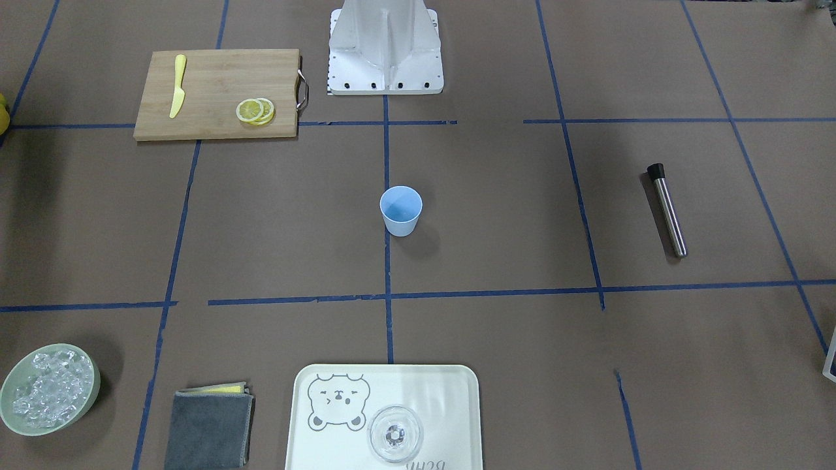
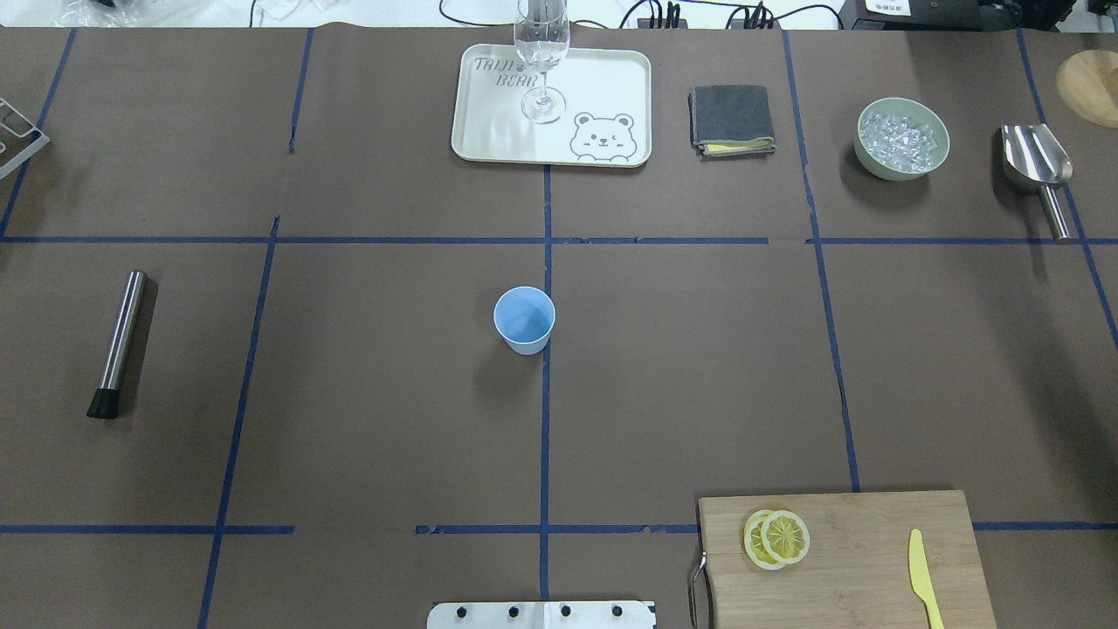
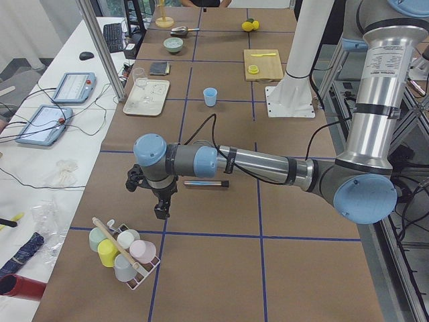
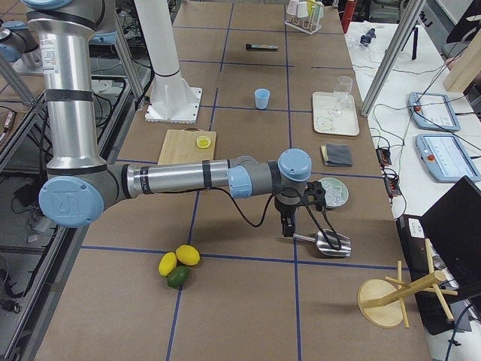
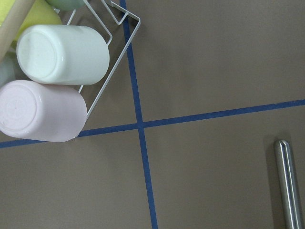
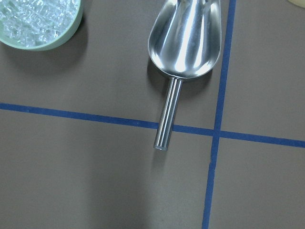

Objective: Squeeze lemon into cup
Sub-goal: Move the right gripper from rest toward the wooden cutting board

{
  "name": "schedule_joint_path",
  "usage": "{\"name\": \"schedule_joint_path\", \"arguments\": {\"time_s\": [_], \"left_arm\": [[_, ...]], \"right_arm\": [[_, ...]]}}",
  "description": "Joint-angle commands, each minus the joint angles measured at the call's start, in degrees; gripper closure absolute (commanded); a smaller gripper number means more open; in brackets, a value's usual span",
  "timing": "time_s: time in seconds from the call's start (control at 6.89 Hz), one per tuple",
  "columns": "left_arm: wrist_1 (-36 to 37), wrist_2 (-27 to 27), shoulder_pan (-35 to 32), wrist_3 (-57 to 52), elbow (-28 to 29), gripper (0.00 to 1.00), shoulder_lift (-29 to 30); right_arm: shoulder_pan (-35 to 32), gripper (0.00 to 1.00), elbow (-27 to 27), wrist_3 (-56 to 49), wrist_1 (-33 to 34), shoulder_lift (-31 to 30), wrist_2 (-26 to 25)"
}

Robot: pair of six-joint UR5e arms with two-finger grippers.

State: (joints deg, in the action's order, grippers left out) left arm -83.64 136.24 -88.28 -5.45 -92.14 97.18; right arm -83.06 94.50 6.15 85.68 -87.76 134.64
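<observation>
Two lemon slices [image 2: 776, 537] lie overlapped on a wooden cutting board [image 2: 873, 559] at the robot's near right; they also show in the front view [image 1: 255, 111]. The light-blue cup [image 2: 524, 320] stands upright at the table's middle, also in the front view [image 1: 400, 210]. My left gripper [image 3: 161, 211] shows only in the left side view, pointing down beside a rack of cups, far from the blue cup. My right gripper [image 4: 285, 229] shows in the right side view, over a steel scoop, and at the top edge of the left side view. I cannot tell whether either is open or shut.
A yellow plastic knife [image 2: 921, 585] lies on the board. A steel muddler [image 2: 118, 342] lies at the left. A tray [image 2: 603, 87] with a clear glass [image 2: 543, 52], a folded cloth [image 2: 732, 120], an ice bowl [image 2: 902, 138] and the scoop [image 2: 1035, 157] line the far edge.
</observation>
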Motion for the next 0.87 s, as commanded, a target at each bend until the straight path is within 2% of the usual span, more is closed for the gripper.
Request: {"name": "schedule_joint_path", "arguments": {"time_s": [0.0,0.73], "left_arm": [[-0.30,0.17,0.38,-0.18,-0.50,0.00,-0.15],[-0.48,0.79,1.35,-0.26,-2.09,0.00,-0.42]], "right_arm": [[0.01,0.00,0.07,0.00,-0.25,-0.04,-0.16],[1.58,0.00,0.42,0.18,-0.60,-0.04,0.19]]}}
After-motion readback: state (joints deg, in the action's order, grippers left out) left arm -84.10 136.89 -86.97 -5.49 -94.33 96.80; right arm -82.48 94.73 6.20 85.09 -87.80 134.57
